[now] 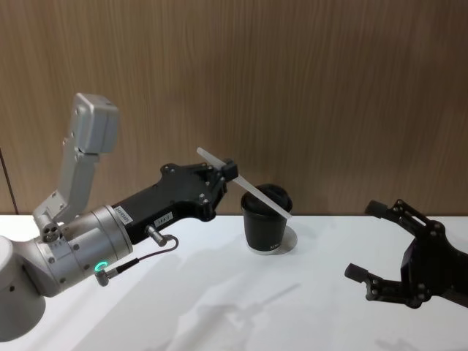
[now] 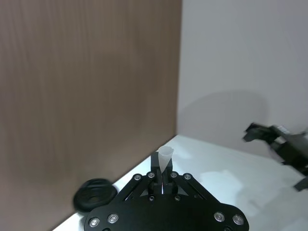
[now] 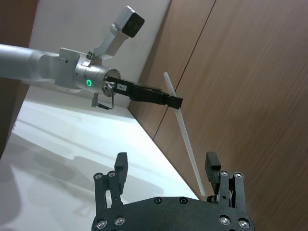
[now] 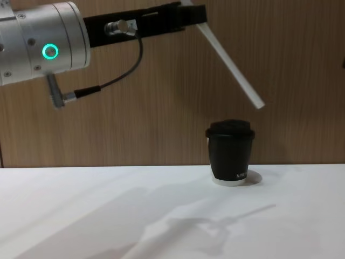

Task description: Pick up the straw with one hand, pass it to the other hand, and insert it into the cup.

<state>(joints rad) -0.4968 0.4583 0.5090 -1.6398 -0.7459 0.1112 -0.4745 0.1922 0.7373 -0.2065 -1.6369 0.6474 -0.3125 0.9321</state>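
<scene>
The left claw, a long black piece on a smooth silver cylindrical wrist with a glowing green ring and a thin dark cable, is raised above the worktop. It is clamped on the straw close to its upper end. The straw is a thin, straight, matt white tube. It slants down from the claw toward the cup. In the chest view its lower tip hangs in the air above the lid, a little to the right of it, not touching.

The cup is small, black and slightly tapered, with a domed black lid, a white base rim and tiny white lettering. It stands upright on the smooth white worktop near the wood-grain wall.

The right claw, black and blocky with jointed linkage fingers, hovers high over the worktop to the right of the cup, well apart from it. Its fingers are spread wide and hold nothing.
</scene>
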